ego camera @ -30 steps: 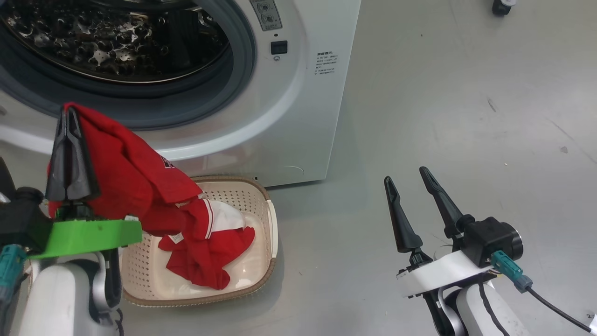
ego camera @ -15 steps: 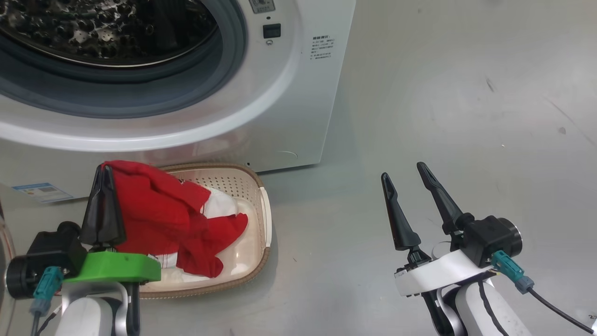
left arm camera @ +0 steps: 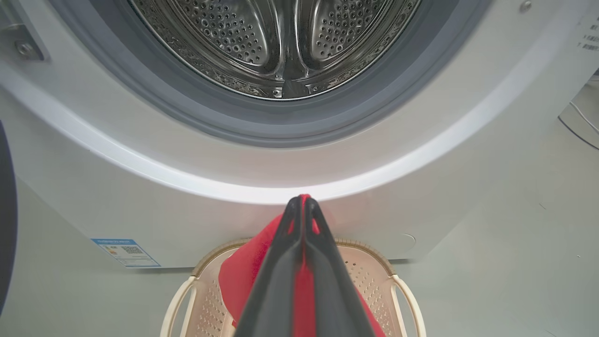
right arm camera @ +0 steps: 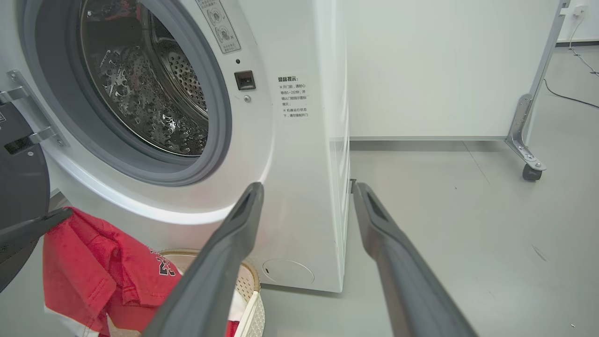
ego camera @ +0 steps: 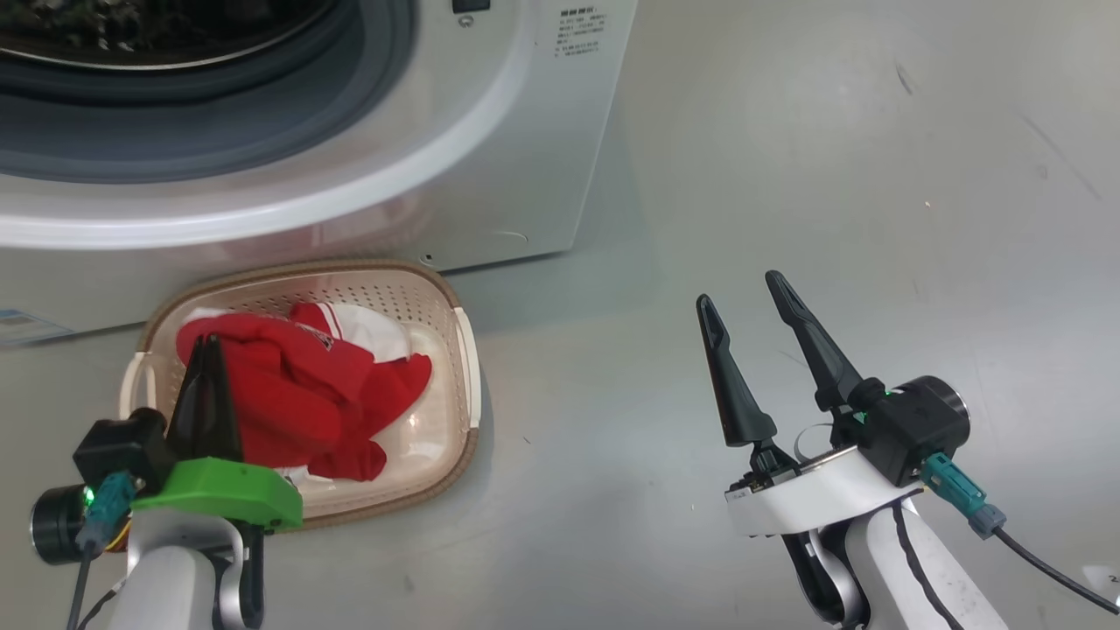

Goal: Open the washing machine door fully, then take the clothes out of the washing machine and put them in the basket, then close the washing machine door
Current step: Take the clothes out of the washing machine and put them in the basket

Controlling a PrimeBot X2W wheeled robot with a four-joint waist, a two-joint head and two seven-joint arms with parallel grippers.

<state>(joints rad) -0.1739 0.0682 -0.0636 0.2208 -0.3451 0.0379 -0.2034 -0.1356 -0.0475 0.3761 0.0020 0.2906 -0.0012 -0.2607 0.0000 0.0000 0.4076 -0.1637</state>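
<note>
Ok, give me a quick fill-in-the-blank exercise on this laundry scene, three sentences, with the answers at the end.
1. The left gripper is shut on the ____ clothes in the basket.
2. The right gripper holds nothing, and its jaws are ____.
3. The basket stands on the floor right in front of the ____.
Missing words: red; open; washing machine.

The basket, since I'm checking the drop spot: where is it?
Head view, lower left: the basket sits on the floor before the washing machine, under the left claw gripping the clothes.
</note>
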